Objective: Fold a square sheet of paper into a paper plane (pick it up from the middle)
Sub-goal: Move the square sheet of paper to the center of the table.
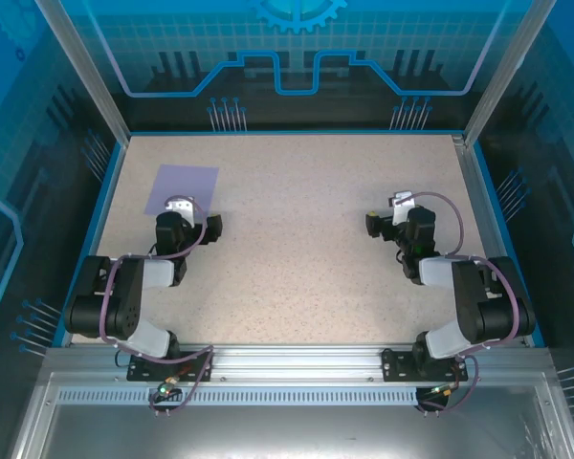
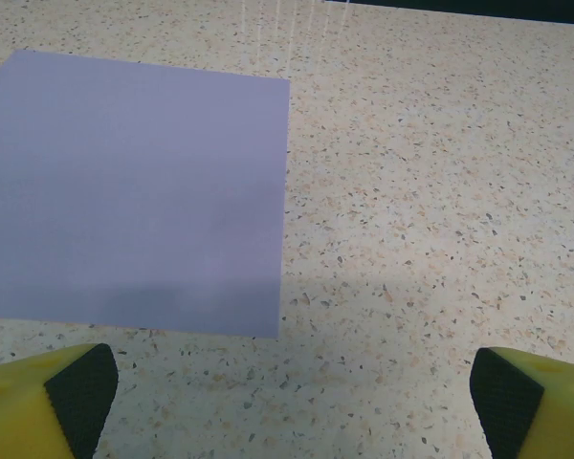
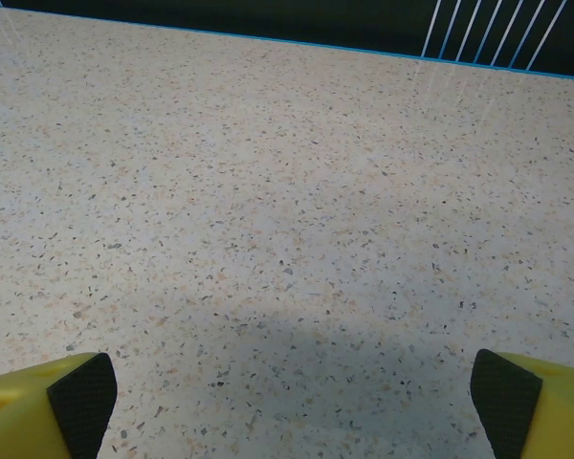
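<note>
In the top camera the square sheet of paper [image 1: 184, 187] lay flat just ahead of the left gripper [image 1: 180, 205] and well left of the right gripper [image 1: 400, 203], but jaw spread was hard to read from up there. The left wrist cam settled it: jaws wide apart and empty, sheet ahead and left, looking thin, floppy and super light, so pinching up its middle seemed the way. The right wrist cam had speckled table [image 3: 268, 191] ahead of equally spread jaws.

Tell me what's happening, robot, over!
Left pincer open, empty. Right pincer open, empty. Purple paper flat, unfolded, just ahead of left pincer. Nothing in the way.
</note>
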Robot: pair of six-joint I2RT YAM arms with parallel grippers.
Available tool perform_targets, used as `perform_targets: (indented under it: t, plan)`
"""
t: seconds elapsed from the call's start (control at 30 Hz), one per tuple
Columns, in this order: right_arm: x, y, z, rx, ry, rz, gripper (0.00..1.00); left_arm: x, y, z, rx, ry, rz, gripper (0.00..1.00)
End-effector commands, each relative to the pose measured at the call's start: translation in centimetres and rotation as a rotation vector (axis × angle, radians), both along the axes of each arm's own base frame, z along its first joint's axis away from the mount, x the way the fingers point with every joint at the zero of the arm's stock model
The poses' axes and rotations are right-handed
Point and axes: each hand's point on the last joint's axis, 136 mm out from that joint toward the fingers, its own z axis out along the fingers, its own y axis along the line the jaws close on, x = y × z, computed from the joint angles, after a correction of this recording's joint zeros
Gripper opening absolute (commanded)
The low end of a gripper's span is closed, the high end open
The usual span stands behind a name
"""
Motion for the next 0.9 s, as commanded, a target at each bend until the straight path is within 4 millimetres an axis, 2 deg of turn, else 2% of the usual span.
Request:
perform_targets:
  t: [0.0, 0.77, 0.87]
  plan:
    - [0.2, -0.5, 0.1, 0.007, -0.01, 0.001, 0.99, 0.6, -0.2, 1.4, 0.002, -0.051, -0.019, 0.99]
    - [0.1, -0.5, 0.1, 0.013, -0.012, 0.009, 0.99, 0.6, 0.0, 1.5, 0.005, -0.054, -0.008, 0.99]
    - [0.0, -0.4, 0.9, 0.012, -0.02, 0.01, 0.99, 0.8, 0.5, 2.8, 0.008, -0.045, 0.028, 0.99]
